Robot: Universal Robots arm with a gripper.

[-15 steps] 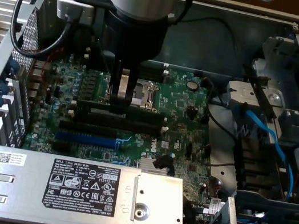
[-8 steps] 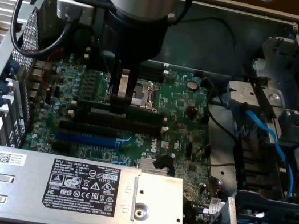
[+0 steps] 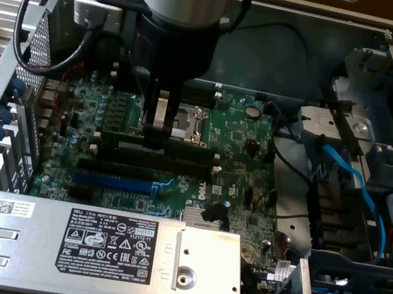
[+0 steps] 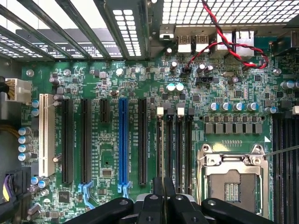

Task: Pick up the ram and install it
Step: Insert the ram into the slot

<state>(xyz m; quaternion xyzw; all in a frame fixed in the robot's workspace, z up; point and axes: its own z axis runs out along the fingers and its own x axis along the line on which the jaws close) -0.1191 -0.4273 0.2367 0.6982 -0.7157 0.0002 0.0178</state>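
Exterior view: the hand (image 3: 155,132) is pinched almost shut on the ram (image 3: 189,151), centre frame. It's held on edge along the black memory slots (image 3: 177,168), presumably so it lines up. Can't tell if it's seated.

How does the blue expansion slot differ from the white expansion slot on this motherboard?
Colour: the blue expansion slot is blue, the white expansion slot white. Length: the blue slot runs longer than the white one. Latch: the blue slot ends in a light-blue clip; the white slot shows none. Both lie parallel and empty on the green motherboard.
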